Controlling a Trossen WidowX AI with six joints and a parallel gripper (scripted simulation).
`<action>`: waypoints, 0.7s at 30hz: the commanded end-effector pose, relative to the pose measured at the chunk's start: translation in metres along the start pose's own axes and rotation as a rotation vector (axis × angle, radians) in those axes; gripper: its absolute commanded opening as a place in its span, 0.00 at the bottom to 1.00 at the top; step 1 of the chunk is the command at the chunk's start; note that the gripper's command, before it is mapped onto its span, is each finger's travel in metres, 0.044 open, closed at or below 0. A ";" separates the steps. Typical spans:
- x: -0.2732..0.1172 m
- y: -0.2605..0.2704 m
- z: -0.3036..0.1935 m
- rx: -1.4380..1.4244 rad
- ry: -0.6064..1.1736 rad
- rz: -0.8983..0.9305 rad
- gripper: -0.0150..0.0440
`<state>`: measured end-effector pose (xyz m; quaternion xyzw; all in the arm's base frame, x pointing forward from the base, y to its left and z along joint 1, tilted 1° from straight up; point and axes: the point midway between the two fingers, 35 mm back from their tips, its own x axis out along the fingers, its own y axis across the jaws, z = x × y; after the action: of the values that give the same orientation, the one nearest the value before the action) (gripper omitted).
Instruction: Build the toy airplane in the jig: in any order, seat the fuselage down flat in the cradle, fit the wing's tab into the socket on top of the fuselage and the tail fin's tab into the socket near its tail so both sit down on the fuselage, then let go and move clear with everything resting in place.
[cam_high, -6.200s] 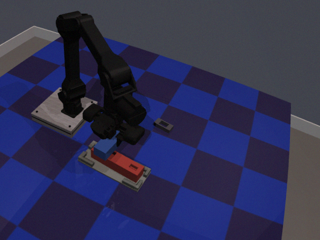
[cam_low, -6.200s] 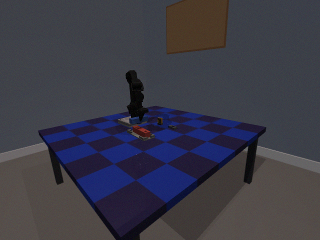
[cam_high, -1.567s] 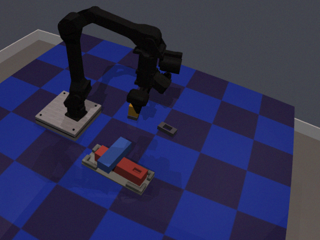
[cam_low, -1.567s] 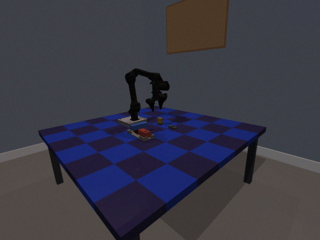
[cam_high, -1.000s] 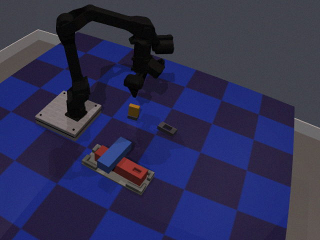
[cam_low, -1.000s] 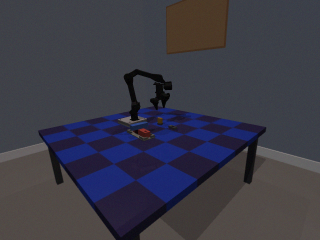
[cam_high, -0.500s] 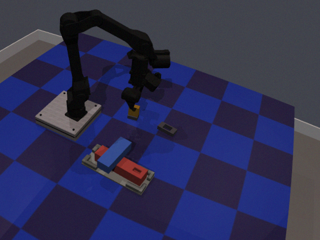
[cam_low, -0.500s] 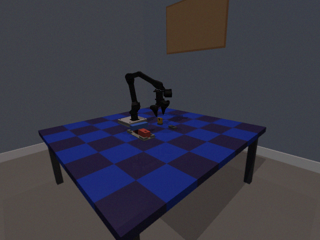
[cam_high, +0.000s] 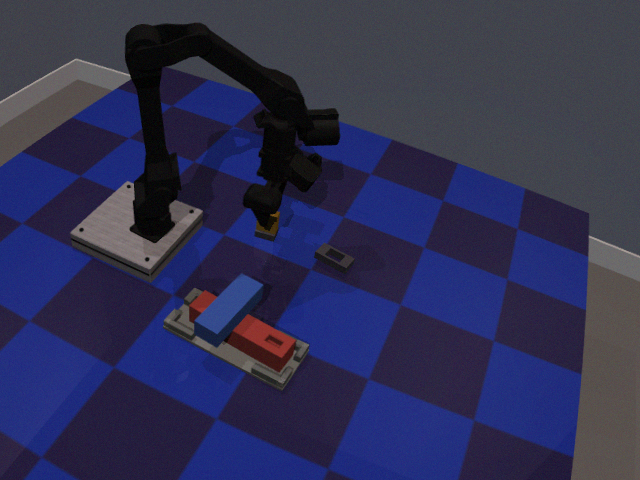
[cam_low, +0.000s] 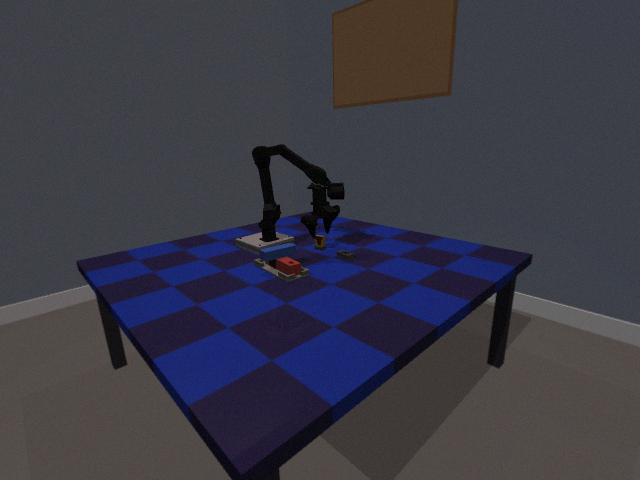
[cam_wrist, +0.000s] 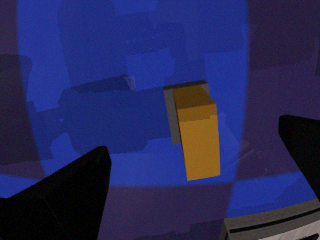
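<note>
The red fuselage (cam_high: 253, 335) (cam_low: 285, 266) lies in the grey cradle (cam_high: 178, 323) (cam_low: 285, 276), and looks flat. The blue wing (cam_high: 229, 308) (cam_low: 277, 252) lies across its top; its tab is hidden. The socket (cam_high: 273, 341) near the fuselage's other end is empty. The orange-yellow tail fin (cam_high: 274, 221) (cam_wrist: 201, 150) stands upright in a small grey holder (cam_high: 265, 234) (cam_wrist: 172, 115). My gripper (cam_low: 321, 235) (cam_wrist: 198, 140) is open and empty, pointing down just above the fin. In the wrist view the fin shows between the spread fingers, nearer the right one.
A second grey holder (cam_high: 335, 255) (cam_low: 344, 254) with an empty rectangular slot lies beyond the fin, to the right in the top view. The arm's pale base plate (cam_high: 111, 227) (cam_low: 248, 243) stands left of the fin and shows at the wrist view's lower right.
</note>
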<state>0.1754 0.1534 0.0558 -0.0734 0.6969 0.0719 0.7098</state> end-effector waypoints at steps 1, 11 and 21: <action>0.009 -0.001 -0.002 0.003 0.008 -0.002 1.00; 0.025 -0.001 -0.003 0.003 0.009 -0.002 1.00; 0.037 -0.002 -0.004 0.003 0.009 -0.002 0.96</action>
<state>0.1746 0.1523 0.0237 -0.0735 0.6976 0.0709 0.7091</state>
